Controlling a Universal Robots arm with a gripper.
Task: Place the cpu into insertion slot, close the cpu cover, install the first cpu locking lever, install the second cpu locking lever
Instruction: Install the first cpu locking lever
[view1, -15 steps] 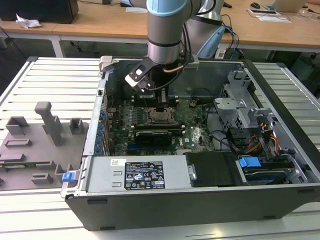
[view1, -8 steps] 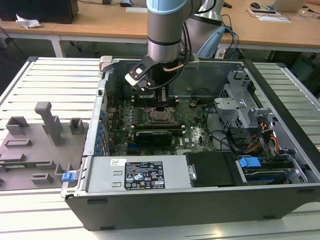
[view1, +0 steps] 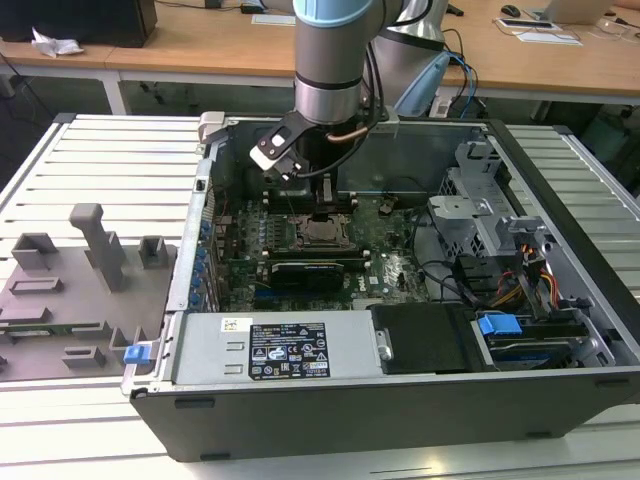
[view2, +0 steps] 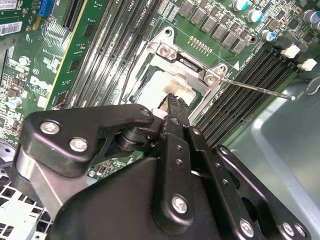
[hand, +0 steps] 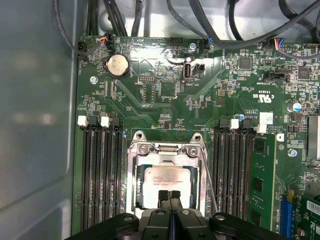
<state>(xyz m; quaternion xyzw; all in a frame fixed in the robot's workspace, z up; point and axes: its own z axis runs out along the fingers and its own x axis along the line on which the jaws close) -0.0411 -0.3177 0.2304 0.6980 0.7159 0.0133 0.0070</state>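
Note:
The cpu (hand: 167, 176) lies flat in the insertion slot (hand: 134, 180), its silvery top showing in both wrist views (view2: 159, 85). The cpu cover (hand: 167, 150) is down around the chip, which shows through the cover's window. My gripper (hand: 170, 194) hovers right over the chip's near edge, fingers shut together with nothing between them. It is also seen in the second wrist view (view2: 175, 102) and the exterior view (view1: 325, 212). One thin wire locking lever (view2: 257, 89) sticks out loose over the memory slots (view2: 250, 75).
The green motherboard (view1: 395, 265) lies inside an open computer case (view1: 400, 395). Memory slots (hand: 102, 170) flank the socket on both sides. Cables (hand: 240, 30) run along the board's edge. A black expansion card (view1: 315, 270) and drive cages (view1: 480, 225) sit nearby. A grey fixture block (view1: 85, 285) stands outside the case.

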